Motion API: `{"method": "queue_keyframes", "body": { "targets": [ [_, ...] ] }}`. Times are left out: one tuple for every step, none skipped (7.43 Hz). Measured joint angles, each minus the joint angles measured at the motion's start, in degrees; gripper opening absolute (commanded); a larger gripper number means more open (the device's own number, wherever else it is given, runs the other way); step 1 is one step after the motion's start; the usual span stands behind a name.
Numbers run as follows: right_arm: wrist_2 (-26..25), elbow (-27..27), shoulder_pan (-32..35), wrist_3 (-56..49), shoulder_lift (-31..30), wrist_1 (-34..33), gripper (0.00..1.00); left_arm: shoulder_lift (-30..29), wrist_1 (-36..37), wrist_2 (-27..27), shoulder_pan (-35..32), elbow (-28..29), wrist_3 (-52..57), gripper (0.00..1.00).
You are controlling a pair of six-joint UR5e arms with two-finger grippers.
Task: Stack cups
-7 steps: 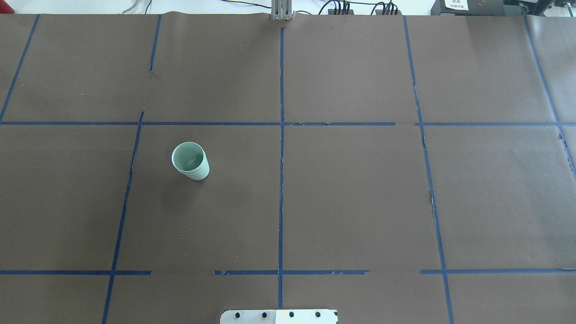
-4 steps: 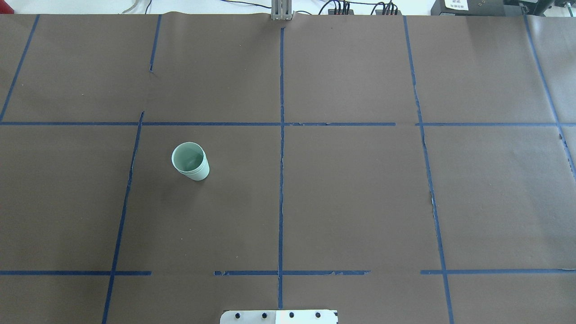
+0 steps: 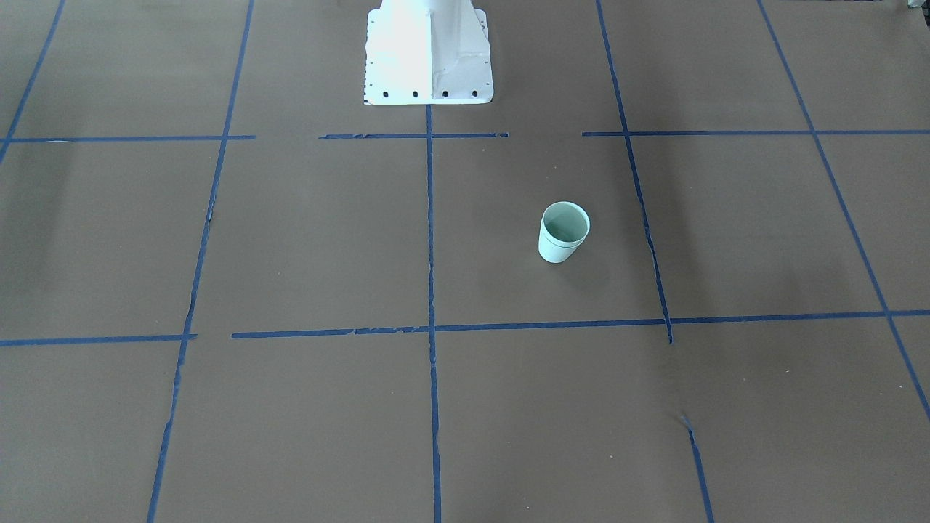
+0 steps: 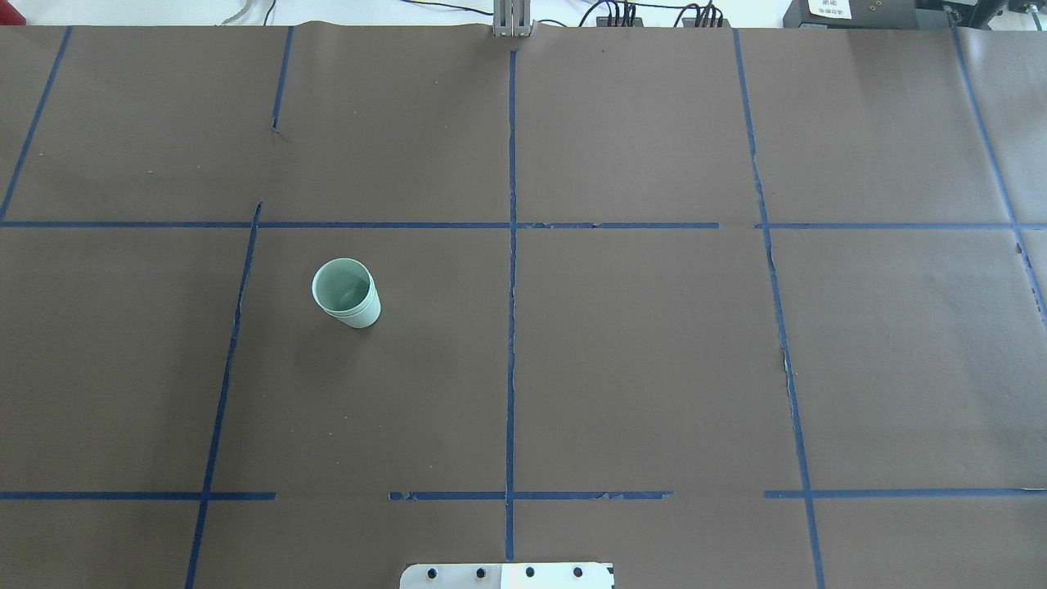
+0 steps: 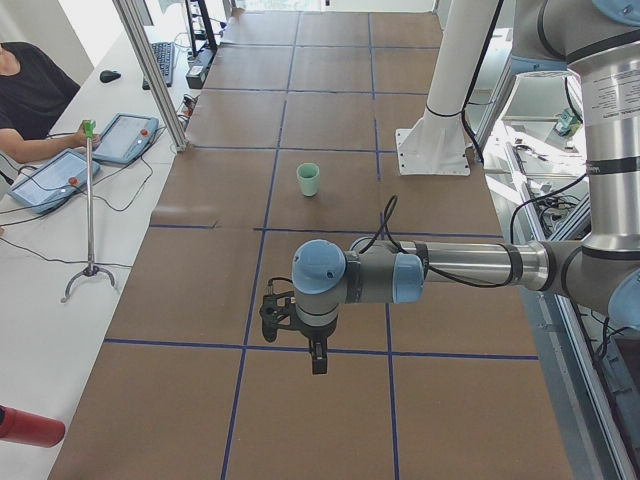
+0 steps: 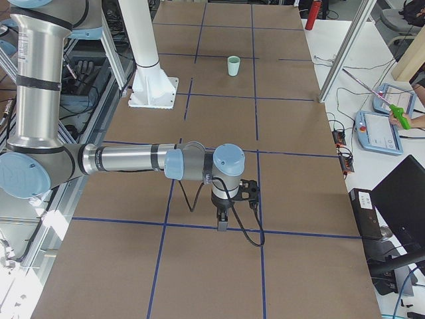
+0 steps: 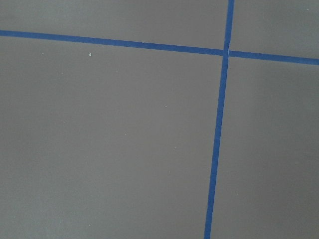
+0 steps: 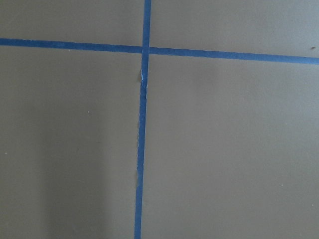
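The two pale mint-green cups (image 4: pixel 346 293) stand nested one inside the other, upright on the brown table, left of the centre line. The stack also shows in the front view (image 3: pixel 563 232), the left side view (image 5: pixel 308 180) and the right side view (image 6: pixel 233 66). My left gripper (image 5: pixel 318 362) hangs above the table far from the cups, seen only in the left side view. My right gripper (image 6: pixel 222 224) shows only in the right side view, also far from the cups. I cannot tell whether either is open or shut. Both wrist views show only bare table.
Blue tape lines (image 4: pixel 511 270) divide the brown table cover into squares. The white robot base (image 3: pixel 427 51) stands at the table's near edge. Operators with tablets (image 5: pixel 45 178) sit beyond the far edge, next to a thin stand (image 5: pixel 90 210).
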Motion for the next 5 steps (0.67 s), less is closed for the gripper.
{"method": "queue_keyframes", "body": {
  "targets": [
    [0.0, 0.0, 0.0, 0.0, 0.0, 0.0, 1.00, -0.1, 0.0, 0.0, 0.0, 0.1, -0.1, 1.00],
    [0.0, 0.0, 0.0, 0.0, 0.0, 0.0, 1.00, -0.2, -0.1, 0.0, 0.0, 0.3, -0.3, 1.00],
    [0.0, 0.0, 0.0, 0.0, -0.1, 0.0, 1.00, -0.3, -0.2, -0.1, 0.0, 0.7, -0.3, 1.00],
    [0.0, 0.0, 0.0, 0.0, -0.1, 0.0, 1.00, -0.3, -0.3, -0.4, 0.0, 1.3, -0.3, 1.00],
    [0.0, 0.0, 0.0, 0.0, 0.0, 0.0, 1.00, -0.3, -0.4, -1.0, 0.1, 2.0, -0.3, 1.00]
  ]
}}
